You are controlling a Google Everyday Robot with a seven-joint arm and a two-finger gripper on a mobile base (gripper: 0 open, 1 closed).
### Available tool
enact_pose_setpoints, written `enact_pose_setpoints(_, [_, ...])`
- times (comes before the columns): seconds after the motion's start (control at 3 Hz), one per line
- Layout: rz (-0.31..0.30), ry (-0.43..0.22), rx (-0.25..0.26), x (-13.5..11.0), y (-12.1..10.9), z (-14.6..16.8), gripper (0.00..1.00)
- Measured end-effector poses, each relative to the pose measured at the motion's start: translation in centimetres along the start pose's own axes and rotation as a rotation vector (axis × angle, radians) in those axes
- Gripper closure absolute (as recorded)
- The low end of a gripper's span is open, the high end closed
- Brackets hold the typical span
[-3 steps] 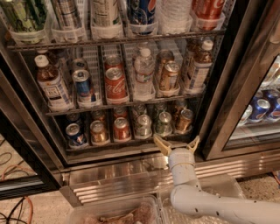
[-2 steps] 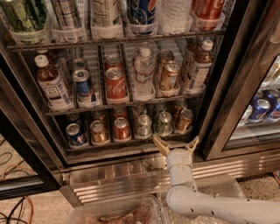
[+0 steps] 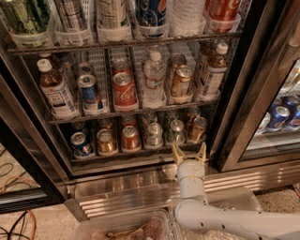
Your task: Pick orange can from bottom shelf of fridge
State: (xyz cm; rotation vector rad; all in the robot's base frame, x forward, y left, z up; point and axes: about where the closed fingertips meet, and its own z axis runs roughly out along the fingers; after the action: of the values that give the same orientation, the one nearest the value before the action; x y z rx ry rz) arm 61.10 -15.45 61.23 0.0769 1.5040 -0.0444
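Down at the fridge (image 3: 236, 112), the gripper (image 3: 189, 153) hangs before the front right corner of the bottom shelf (image 3: 136, 155), fingers (image 3: 177, 153) spread. It should rise and slide around the orange can (image 3: 198, 130).

Top-rack drinks (image 3: 112, 14) are cropped, and the gripper (image 3: 189, 153) at the bottom shelf (image 3: 117, 155) hides some sill (image 3: 136, 183).

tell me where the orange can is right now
In the camera view the orange can stands at the right end of the bottom shelf, right of a greenish can; the gripper sits just below it, fingers open.
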Motion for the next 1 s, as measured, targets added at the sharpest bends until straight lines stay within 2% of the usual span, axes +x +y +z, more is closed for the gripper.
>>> enact_pose_setpoints(0.33, [-0.005, 0.000, 0.033, 0.2, -0.7, 0.2, 0.19])
enact_pose_setpoints(0.67, [-0.002, 0.008, 0.068, 0.6, -2.0, 1.0, 0.23])
enact_pose_setpoints(1.0, [-0.007, 0.017, 0.101, 0.9, -3.5, 1.7, 0.35])
